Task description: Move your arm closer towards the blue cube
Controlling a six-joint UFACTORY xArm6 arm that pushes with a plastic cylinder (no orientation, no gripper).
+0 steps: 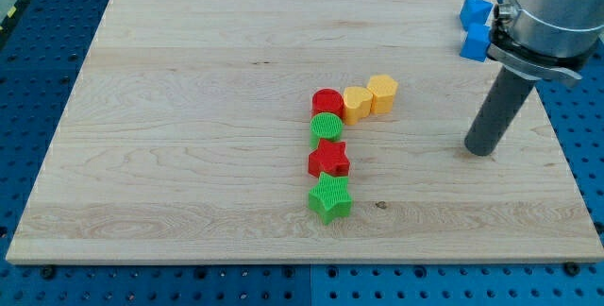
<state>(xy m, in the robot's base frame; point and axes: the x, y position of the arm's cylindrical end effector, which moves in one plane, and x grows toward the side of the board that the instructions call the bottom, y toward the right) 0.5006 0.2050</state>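
A blue cube (475, 9) sits near the view's top right corner of the wooden board (189, 108). A second blue block (474, 42) lies just below it, partly hidden by the arm. My tip (480, 149) rests on the board at the view's right, well below both blue blocks and not touching any block. The dark rod rises from it up to the arm's grey body (552, 8).
A cluster stands mid-board: a red cylinder (327, 102), a green cylinder (326, 127), a red star (328, 161) and a green star (329, 197) in a column. A yellow heart-like block (356, 103) and a yellow hexagon block (382, 93) sit to the right.
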